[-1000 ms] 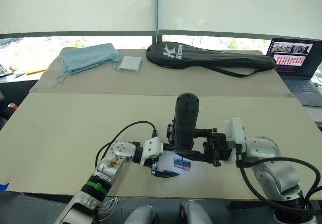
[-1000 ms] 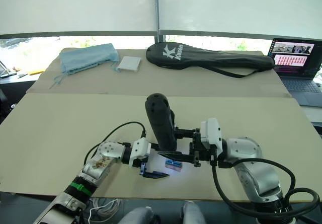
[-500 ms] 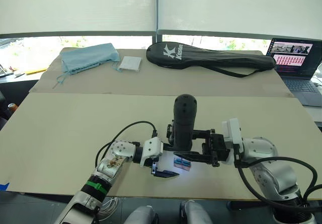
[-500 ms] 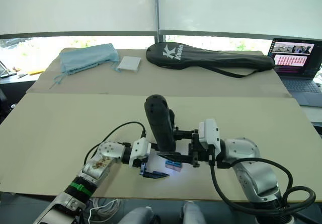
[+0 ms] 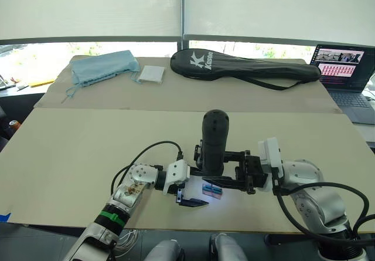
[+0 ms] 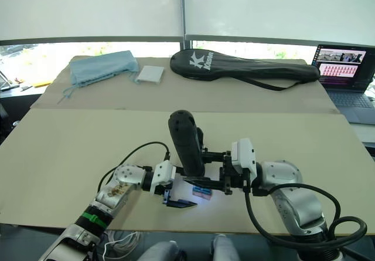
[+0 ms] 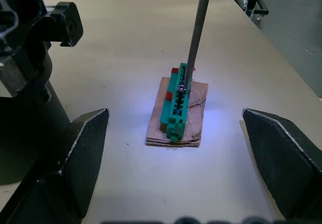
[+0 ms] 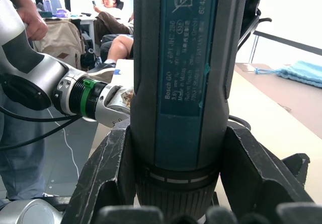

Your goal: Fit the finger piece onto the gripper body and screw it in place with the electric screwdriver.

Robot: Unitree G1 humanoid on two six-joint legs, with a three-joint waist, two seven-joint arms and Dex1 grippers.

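Note:
My right gripper (image 5: 206, 168) is shut on the electric screwdriver (image 5: 214, 141), a thick dark cylinder held upright near the table's front edge. Its thin metal bit (image 7: 196, 32) comes down onto a screw on a small green block (image 7: 177, 105), which lies on a brown card scrap. My left gripper (image 5: 199, 178) is open around that spot, one finger (image 7: 75, 153) on each side of the block and well clear of it. In the right wrist view the screwdriver (image 8: 181, 83) stands clamped between the fingers (image 8: 108, 178). The fingers are in plain view.
Along the back of the table lie a long black racket bag (image 5: 246, 67), a blue cloth pouch (image 5: 104, 66) and a white packet (image 5: 152, 74). A laptop (image 5: 345, 67) stands at the far right. People (image 8: 113, 27) sit and stand off to my left.
The right arm has shifted slightly to the left with the screwdriver over the last second. The left gripper and the green block have stayed put.

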